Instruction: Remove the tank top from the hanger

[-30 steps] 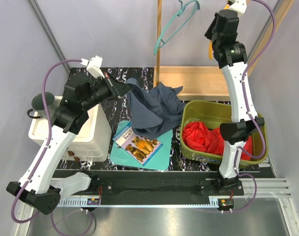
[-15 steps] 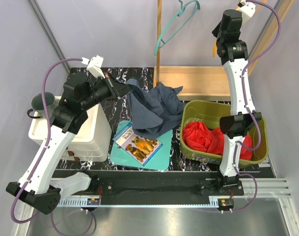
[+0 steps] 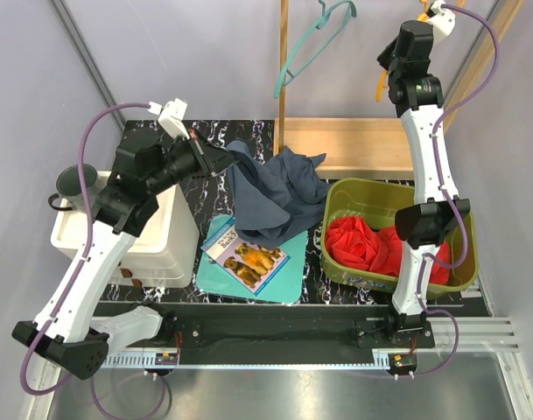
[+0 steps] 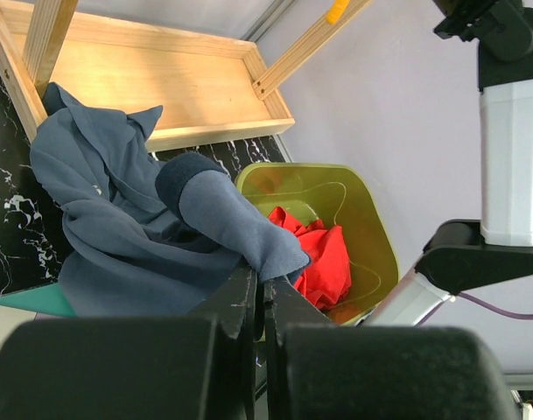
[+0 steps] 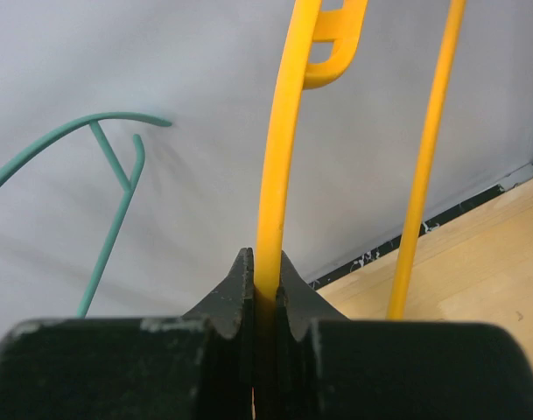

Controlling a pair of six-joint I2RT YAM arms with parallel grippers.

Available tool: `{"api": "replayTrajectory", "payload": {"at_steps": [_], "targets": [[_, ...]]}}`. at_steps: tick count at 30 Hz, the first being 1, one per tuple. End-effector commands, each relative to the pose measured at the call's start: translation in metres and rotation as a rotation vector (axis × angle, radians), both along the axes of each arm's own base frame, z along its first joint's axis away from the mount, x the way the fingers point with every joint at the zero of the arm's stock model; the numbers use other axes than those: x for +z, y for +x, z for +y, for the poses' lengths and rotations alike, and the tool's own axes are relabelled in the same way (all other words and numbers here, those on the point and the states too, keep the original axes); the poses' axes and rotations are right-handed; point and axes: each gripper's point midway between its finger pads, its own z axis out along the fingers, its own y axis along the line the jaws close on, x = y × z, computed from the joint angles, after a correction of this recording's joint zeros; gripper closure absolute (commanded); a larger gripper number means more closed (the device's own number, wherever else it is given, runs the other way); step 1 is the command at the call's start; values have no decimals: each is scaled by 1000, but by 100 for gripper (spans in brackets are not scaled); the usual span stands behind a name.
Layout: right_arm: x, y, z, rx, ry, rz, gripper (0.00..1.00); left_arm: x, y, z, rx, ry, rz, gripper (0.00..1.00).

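The tank top [image 3: 275, 197], a slate-blue garment, lies in a loose heap on the black marbled surface [image 3: 209, 184], its far edge against the wooden rack base [image 3: 345, 144] and its near edge draped over a book [image 3: 246, 255] on a teal sheet. One fold of it rises off the heap to the left arm's fingers [image 4: 238, 296], which are pressed together on the cloth, so that this corner hangs lifted while the rest sags down.

No part of the garment touches the yellow hanger [image 5: 279, 149]. That hanger is held high and well apart, near the back wall, with the right arm's fingers [image 5: 235, 284] clamped on its thin bar. Judging from this, the two arms are holding separate things: one keeps the hanger up and away, the other keeps a fold of the cloth lifted. The separation itself looks complete.

A teal hanger [image 3: 314, 48] hangs bare from the rack's upright, just beside the yellow one. A green bin [image 3: 463, 254] with red cloth [image 3: 354, 245] sits to the right, and a white box [image 3: 161, 236] sits under the left arm.
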Motion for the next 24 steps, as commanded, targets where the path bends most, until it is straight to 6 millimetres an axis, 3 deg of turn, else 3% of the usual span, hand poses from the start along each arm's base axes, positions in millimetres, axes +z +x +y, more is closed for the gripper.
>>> {"api": "replayTrajectory", "payload": {"at_steps": [1, 2, 5, 6, 9, 13, 14, 15, 19, 24], "targets": [[-3, -20, 9, 54, 34, 47, 90, 29, -4, -5, -36, -42, -75, 100], [-3, -22, 11, 71, 34, 50, 79, 29, -4, -5, -35, -41, -73, 100], [-3, -31, 19, 126, 25, 71, 59, 30, -4, -6, -44, -43, -74, 100], [-1, -36, 20, 139, 23, 80, 46, 29, -4, -6, -43, -41, -72, 100], [-11, -54, 28, 197, 20, 141, 25, 31, -4, -6, -39, -45, -74, 100], [-22, -81, 31, 230, 24, 189, 8, 33, -4, -4, -30, -47, -79, 100], [-11, -96, 31, 242, 25, 172, 6, 33, -4, -4, -27, -47, -81, 100], [-26, -101, 31, 247, 23, 208, 0, 33, -4, -4, -24, -45, -83, 100], [-34, -140, 28, 265, 2, 236, 0, 34, -1, -2, -9, -46, -85, 100], [-74, -207, 35, 343, 37, 300, 0, 39, 4, -4, -7, -53, -88, 100]]}}
